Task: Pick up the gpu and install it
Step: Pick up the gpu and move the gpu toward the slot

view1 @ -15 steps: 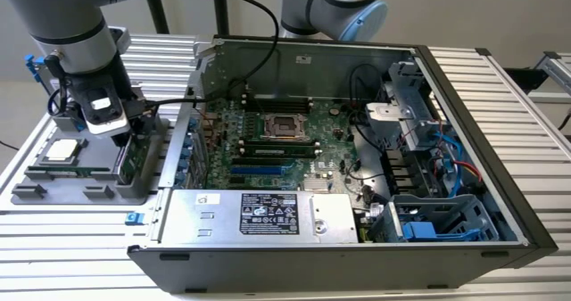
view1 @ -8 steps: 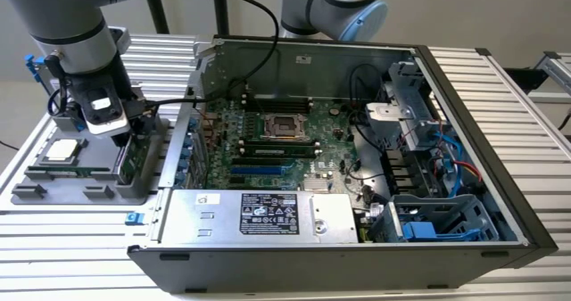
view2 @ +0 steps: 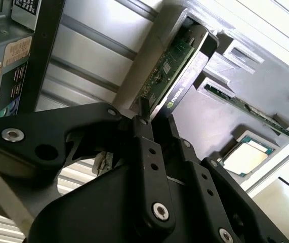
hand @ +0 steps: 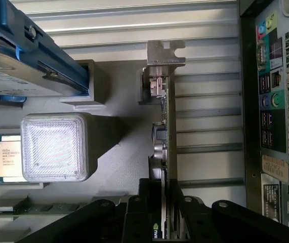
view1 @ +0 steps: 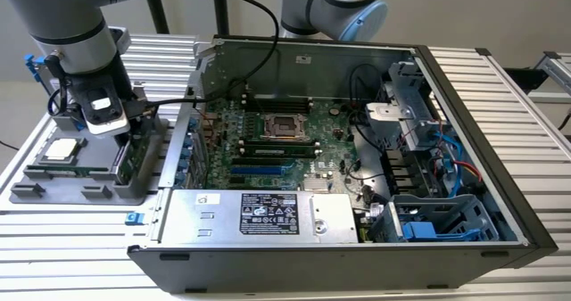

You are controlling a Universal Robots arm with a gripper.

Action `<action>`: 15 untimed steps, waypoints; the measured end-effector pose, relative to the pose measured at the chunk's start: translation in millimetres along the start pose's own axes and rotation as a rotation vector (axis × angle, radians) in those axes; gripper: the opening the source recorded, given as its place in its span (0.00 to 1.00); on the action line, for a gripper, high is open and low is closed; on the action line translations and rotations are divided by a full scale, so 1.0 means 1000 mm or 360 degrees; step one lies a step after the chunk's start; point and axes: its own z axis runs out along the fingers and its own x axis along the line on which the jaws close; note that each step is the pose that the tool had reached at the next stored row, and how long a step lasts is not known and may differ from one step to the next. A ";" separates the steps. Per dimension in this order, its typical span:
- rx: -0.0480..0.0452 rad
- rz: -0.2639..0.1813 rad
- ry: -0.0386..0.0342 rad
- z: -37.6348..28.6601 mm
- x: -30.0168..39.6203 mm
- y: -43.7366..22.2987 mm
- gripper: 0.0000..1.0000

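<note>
The gripper pinches the upright gpu by its top edge, the card standing in the grey tray directly below the gripper

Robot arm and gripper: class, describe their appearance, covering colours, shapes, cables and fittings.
The arm is made of round silver-grey tubes with black bands and light-blue joint caps. Black cables trail from its wrist. The gripper is matte black, its jaws built from linked flat bars fastened with silver screws.
</note>
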 end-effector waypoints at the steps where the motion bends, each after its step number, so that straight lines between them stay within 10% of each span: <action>1: 0.0000 0.0000 0.0000 0.0000 0.0000 0.0000 0.00; 15: 0.0000 0.0000 0.0000 0.0003 0.0000 0.0000 0.00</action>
